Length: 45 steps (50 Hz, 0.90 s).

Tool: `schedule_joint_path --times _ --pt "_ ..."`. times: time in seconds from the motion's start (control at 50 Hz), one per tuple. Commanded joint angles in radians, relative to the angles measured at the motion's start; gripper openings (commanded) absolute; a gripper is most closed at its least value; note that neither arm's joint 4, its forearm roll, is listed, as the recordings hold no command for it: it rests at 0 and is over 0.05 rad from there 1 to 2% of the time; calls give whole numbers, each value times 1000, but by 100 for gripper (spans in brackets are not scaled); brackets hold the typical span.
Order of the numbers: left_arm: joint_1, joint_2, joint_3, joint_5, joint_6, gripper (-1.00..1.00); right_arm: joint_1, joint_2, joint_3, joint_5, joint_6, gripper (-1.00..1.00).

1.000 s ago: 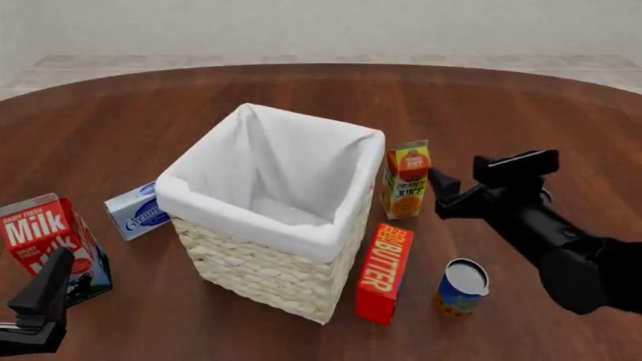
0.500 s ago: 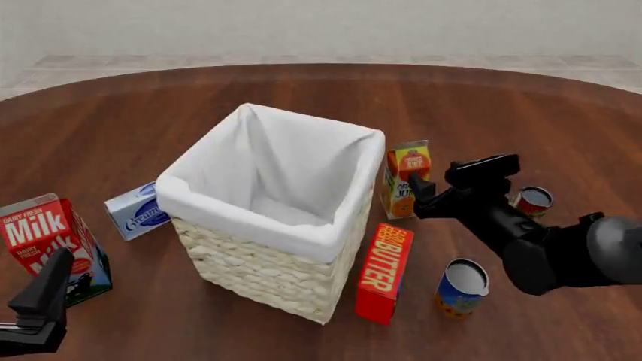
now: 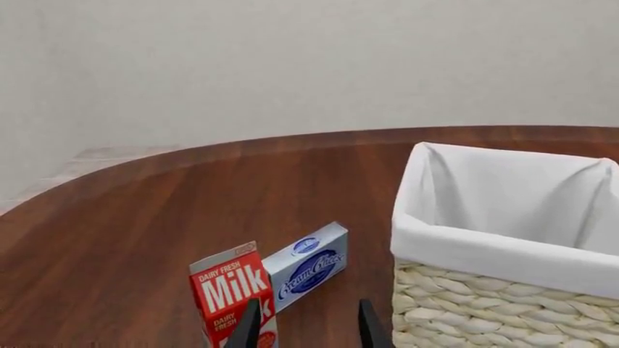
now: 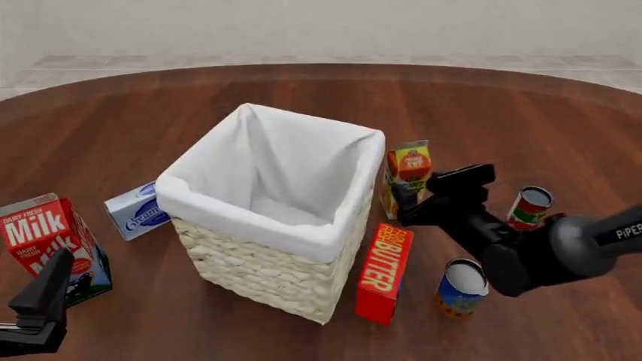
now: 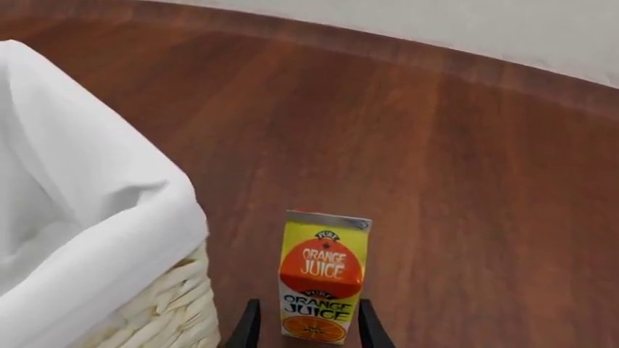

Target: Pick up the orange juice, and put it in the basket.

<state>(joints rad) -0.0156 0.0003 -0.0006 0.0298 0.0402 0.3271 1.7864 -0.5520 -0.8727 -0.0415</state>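
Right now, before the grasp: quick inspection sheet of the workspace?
Surface: round dark wooden table, no spills seen.
Job's things: small orange-yellow gable-top orange juice carton upright beside the tall cream wicker basket with white cloth liner; nothing seen in the basket.
Clutter: red-and-white milk carton, blue-white cream cheese box, flat red butter box, blue can, red can.
Grippers: right gripper open, fingers either side of the juice's base, not closed. Left gripper open, idle by the milk.
Cables: nothing seen.
Surroundings: plain pale wall, light floor.
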Motion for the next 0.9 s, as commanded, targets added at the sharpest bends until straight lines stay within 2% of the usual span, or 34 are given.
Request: schedule_joint_path --times 0.02,0.44,0.9 --pt "-2 0 0 2 1 100 -5 57 -21 -24 12 100" --pt "-7 0 0 4 -5 100 -41 110 -33 -55 19 100" --pt "-6 0 0 4 -5 100 -9 114 -55 -23 45 100"
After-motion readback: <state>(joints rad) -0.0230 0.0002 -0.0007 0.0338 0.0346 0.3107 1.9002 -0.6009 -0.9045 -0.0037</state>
